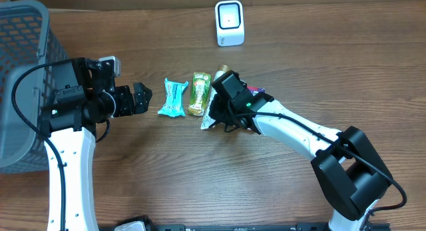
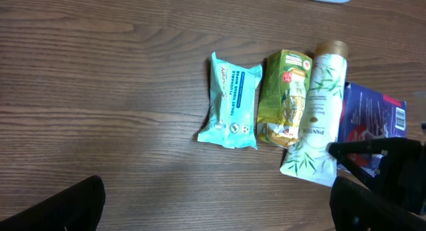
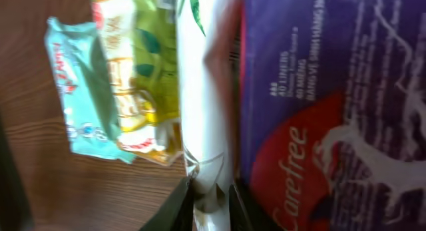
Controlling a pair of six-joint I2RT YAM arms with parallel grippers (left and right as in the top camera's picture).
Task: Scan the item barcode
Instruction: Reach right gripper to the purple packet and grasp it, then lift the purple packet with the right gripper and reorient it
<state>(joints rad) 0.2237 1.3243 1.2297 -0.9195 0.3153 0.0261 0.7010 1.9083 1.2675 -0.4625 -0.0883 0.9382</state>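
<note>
1. my right claw [image 3: 212,203] is narrowed onto the flat crimped end of the white tube [image 2: 318,118], a finger on each face. i judge that a release, not a pinch.
2. the tube lies mid-tabletop [image 1: 200,184], cap toward 12 o'clock. the green pouch [image 2: 285,98] sits just beside it at 9 o'clock and the purple box [image 2: 369,114] at 3 o'clock.
3. to do this well, i should leave the tube on the table and move on to the purple box. i can't see the tube's barcode yet.
4. my left claw [image 1: 143,98] is spread wide and empty, at 9 o'clock of the row.
</note>
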